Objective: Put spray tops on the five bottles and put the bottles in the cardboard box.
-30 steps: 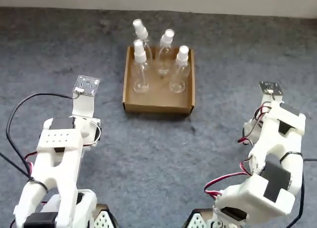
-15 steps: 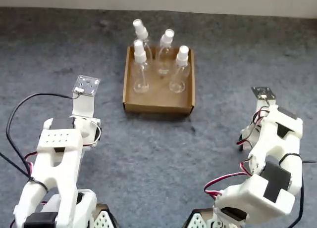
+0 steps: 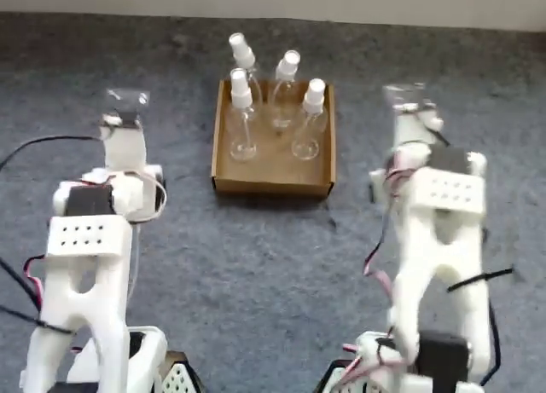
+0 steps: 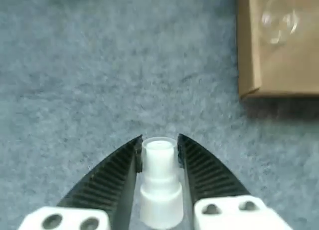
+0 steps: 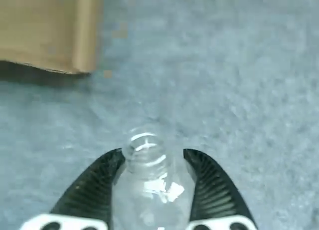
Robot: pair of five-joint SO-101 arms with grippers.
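L hand clamped on spray top; R hand clamped on uncapped bottle; arms fwd, flanking box.

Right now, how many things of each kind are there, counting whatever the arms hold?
Bottles with tops: 4
Bottle without top: 1, in the right gripper
Loose top: 1, in the left gripper
Box: 1
Total: 7

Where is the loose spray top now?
The spray top is between the jaws of the left gripper, left of the cardboard box in the high view.
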